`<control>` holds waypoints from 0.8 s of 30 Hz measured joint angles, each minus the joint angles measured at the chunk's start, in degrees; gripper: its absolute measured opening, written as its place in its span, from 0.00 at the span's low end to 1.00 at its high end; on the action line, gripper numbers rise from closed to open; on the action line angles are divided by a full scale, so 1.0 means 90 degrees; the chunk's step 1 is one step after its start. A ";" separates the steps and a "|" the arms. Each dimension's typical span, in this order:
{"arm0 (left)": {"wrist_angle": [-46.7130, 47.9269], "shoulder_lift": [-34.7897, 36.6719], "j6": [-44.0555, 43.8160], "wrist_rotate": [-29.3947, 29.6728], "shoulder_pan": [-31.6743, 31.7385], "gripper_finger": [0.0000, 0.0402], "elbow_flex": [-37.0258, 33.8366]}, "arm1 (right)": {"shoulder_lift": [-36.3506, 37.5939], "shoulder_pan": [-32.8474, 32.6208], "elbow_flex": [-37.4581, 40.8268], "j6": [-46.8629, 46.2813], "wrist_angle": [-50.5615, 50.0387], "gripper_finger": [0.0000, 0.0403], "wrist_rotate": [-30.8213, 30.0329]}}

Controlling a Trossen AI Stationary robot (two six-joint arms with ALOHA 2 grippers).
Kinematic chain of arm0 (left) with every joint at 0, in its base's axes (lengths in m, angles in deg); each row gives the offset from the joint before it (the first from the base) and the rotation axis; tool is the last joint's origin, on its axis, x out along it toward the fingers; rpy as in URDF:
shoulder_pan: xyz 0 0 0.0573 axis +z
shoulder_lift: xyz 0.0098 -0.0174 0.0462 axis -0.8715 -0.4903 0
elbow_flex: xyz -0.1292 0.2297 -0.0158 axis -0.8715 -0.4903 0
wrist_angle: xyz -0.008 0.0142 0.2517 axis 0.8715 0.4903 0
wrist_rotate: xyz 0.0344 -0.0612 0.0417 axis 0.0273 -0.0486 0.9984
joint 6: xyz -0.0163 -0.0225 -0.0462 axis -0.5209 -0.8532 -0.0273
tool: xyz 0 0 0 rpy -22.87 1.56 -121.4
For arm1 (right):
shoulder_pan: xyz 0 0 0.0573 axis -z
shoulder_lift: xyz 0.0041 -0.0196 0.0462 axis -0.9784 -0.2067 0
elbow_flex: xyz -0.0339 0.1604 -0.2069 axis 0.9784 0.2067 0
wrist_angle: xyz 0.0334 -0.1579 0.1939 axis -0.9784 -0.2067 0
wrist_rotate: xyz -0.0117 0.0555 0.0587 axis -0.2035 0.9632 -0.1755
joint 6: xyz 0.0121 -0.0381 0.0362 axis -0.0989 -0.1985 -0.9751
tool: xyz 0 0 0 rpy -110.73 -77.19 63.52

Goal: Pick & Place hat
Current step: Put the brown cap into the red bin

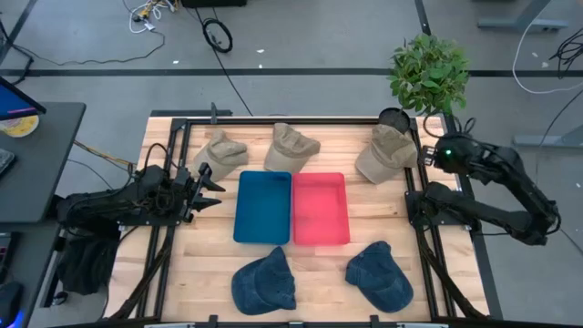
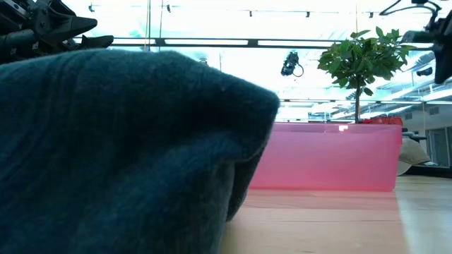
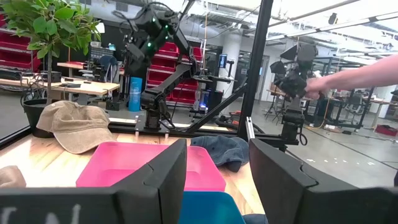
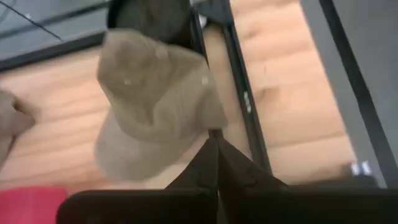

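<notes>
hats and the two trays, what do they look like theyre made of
Tan hats: soft matte cotton-like cloth, creased and slumped. Blue hats: probably denim, mottled dark blue. Pink tray and blue tray: likely smooth plastic; the pink wall looks translucent in the low view.

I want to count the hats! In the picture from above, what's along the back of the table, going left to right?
Left tan hat → middle tan hat → right tan hat, then the potted plant at the corner.

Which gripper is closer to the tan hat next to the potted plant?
Right. The right gripper hangs just beside that tan hat, fingers shut. The left gripper sits across the table, beyond the two trays, fingers open.
</notes>
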 joint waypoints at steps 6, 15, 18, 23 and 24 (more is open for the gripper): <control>0.0001 0.0000 0.0000 -0.0002 0.0000 0.44 -0.0001 | 0.0056 0.0002 0.0978 -0.0050 0.1070 0.00 0.0659; 0.0001 0.0000 -0.0002 0.0000 -0.0002 0.44 0.0001 | -0.0206 0.0562 0.1907 0.0149 0.2317 0.00 0.1057; 0.0000 0.0000 0.0000 -0.0002 0.0000 0.44 0.0000 | -0.0260 0.0884 0.1912 0.0511 0.2544 0.00 0.1206; 0.0001 0.0000 -0.0002 -0.0002 -0.0002 0.44 0.0001 | -0.0546 0.1275 0.1915 0.1772 0.3594 0.03 0.2021; 0.0001 0.0000 0.0001 -0.0001 -0.0001 0.44 0.0000 | -0.0646 0.1329 0.1915 0.2171 0.3894 0.05 0.2299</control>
